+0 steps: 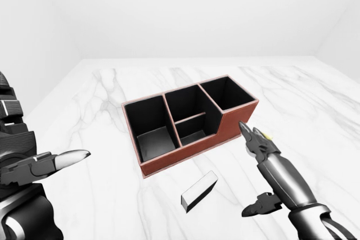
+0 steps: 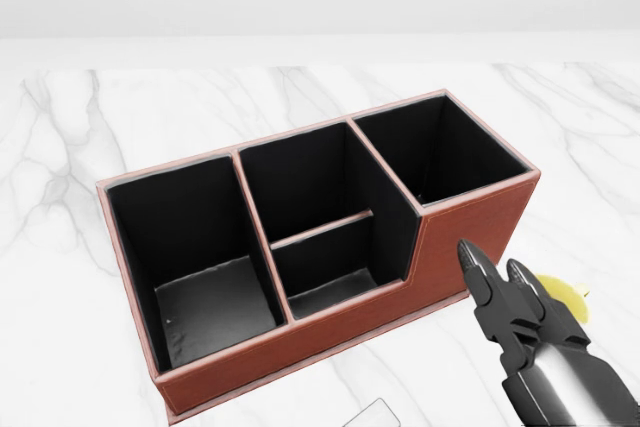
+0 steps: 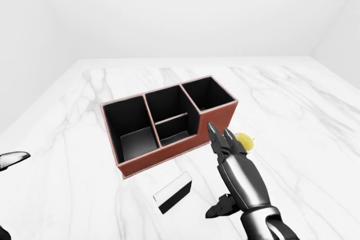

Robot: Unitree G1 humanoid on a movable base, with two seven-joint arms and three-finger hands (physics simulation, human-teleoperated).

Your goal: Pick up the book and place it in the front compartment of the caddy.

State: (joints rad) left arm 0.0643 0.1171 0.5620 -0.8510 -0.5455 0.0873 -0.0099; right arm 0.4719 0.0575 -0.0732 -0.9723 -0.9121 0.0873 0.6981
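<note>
A small white book (image 1: 199, 191) with a black spine lies flat on the marble table (image 1: 315, 99), below the caddy in the left-eye view; only its corner (image 2: 372, 414) shows at the head view's bottom edge. The red-brown caddy (image 1: 188, 123) has black compartments, all empty. My right hand (image 1: 254, 139) hovers right of the book and just below the caddy's right end, fingers extended and open, holding nothing. My left hand (image 1: 53, 162) stands open at the left edge of the left-eye view, far from the book.
A white cup with yellow contents (image 3: 244, 140) sits on the table right of the caddy's right end, mostly hidden behind my right hand. White walls close the scene beyond the table.
</note>
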